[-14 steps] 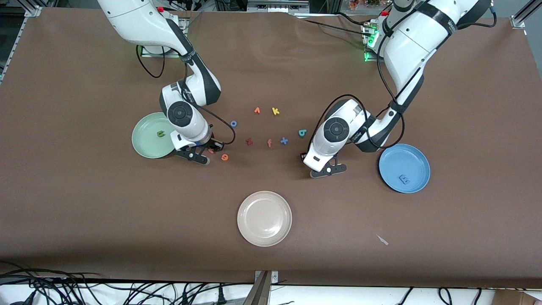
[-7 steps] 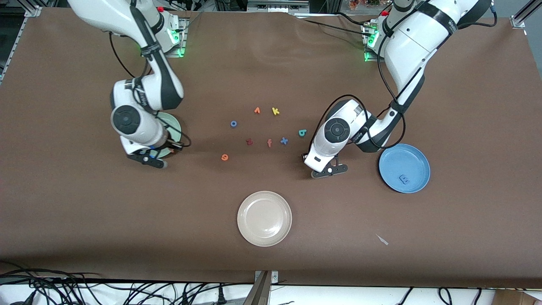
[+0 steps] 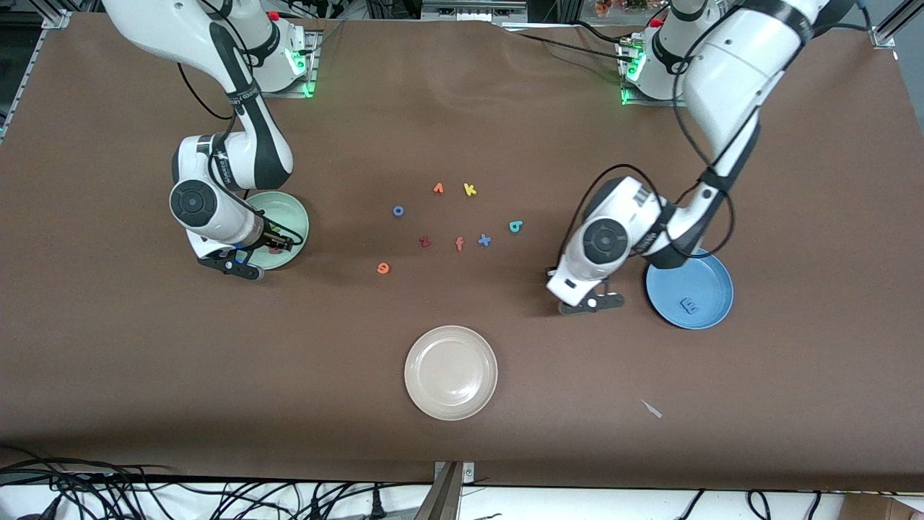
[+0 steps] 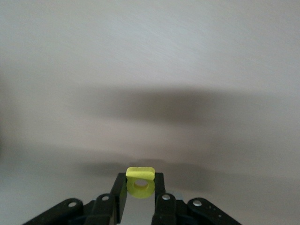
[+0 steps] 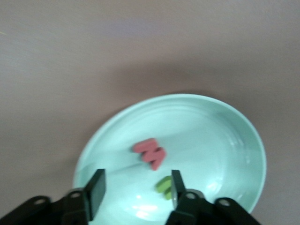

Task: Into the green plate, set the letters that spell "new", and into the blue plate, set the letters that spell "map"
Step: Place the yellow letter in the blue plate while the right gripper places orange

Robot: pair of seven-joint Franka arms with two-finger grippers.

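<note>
The green plate (image 3: pixel 292 217) (image 5: pixel 211 122) holds the salmon-pink "w" (image 5: pixel 151 153) and the green "n" (image 5: pixel 164 187). My right gripper (image 3: pixel 268 245) (image 5: pixel 136 190) hangs open just over that plate with nothing between its fingers. My left gripper (image 3: pixel 588 300) (image 4: pixel 140 177) is shut on the yellow "a" (image 4: pixel 140 187), over bare table beside the blue plate (image 3: pixel 711 271). The blue "m" (image 3: pixel 690 306) lies in the blue plate. On the table lie the orange "e" (image 3: pixel 383 269) and the teal "p" (image 3: pixel 515 227).
Loose letters lie mid-table: blue "o" (image 3: pixel 398 211), orange "v" (image 3: pixel 438 188), yellow "k" (image 3: pixel 470 190), a dark red letter (image 3: pixel 424 242), salmon "f" (image 3: pixel 459 244), blue "x" (image 3: pixel 484 240). A cream-white plate (image 3: pixel 450 373) stands nearer the front camera.
My right gripper carried the pink "w" from the table to the green plate and opened, leaving it there. My left gripper closed on the yellow "a" and moved toward the blue plate.
</note>
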